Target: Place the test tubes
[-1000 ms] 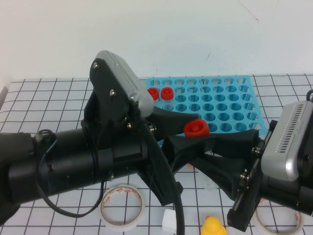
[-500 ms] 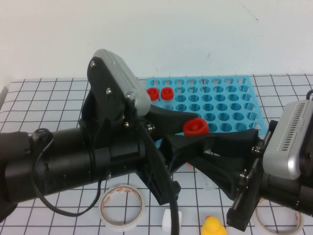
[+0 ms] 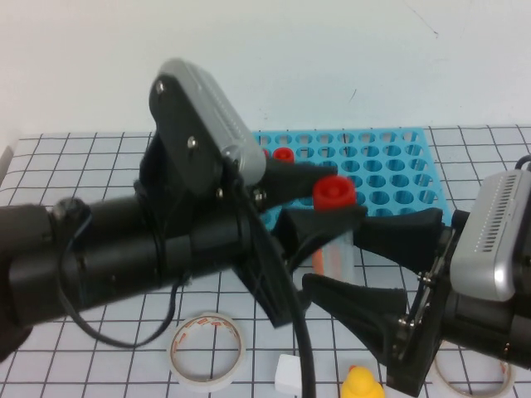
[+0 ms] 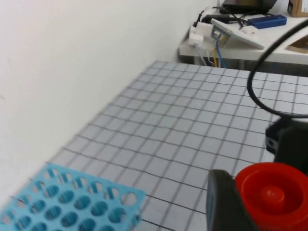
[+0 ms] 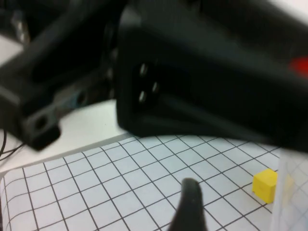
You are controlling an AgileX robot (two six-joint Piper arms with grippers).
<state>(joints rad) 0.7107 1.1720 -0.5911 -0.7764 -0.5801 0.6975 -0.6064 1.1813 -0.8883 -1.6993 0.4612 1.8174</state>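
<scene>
My left gripper is shut on a clear test tube just under its red cap, holding it upright above the table in front of the blue rack. The left wrist view shows that cap pressed against one finger, with the rack below. My right gripper stands open, one finger on each side of the tube's body, not touching it. One of its fingers shows in the right wrist view beside the clear tube. Another red-capped tube stands in the rack's far left corner.
A tape roll, a white block and a yellow duck lie at the near edge. A second tape roll lies under my right arm. A yellow cube sits on the grid mat.
My right gripper has spread its fingers and let go of the tube. My left gripper has carried the tube slightly up, and the gripper now covers most of one cap in the rack.
</scene>
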